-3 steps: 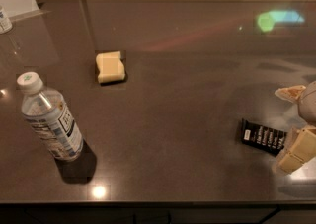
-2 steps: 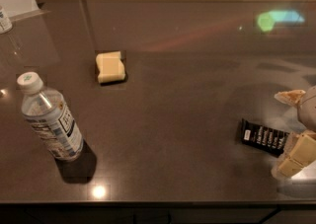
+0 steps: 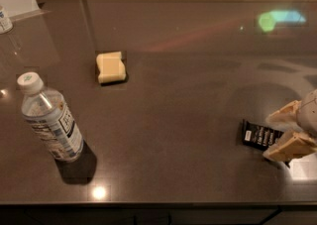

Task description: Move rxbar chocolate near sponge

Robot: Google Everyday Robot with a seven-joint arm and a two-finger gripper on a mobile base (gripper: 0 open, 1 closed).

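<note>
The rxbar chocolate (image 3: 258, 134), a flat black wrapper with white lettering, lies on the dark table at the right. My gripper (image 3: 286, 131) is over its right end, at the right edge of the view. One cream finger (image 3: 283, 113) is on the far side of the bar and the other is on the near side. The jaws stand apart, straddling the bar, which rests flat on the table; its right end is hidden behind the fingers. The pale-yellow sponge (image 3: 110, 67) lies far to the left, towards the back.
A clear water bottle (image 3: 49, 119) with a white cap stands at the front left. Another container (image 3: 5, 20) shows at the far left edge. The dark table (image 3: 188, 95) has its front edge along the bottom and a wall behind.
The gripper's fingers have drawn closer together around the bar's right end, and the gripper has shifted slightly left. The bar, sponge and bottle have not moved.
</note>
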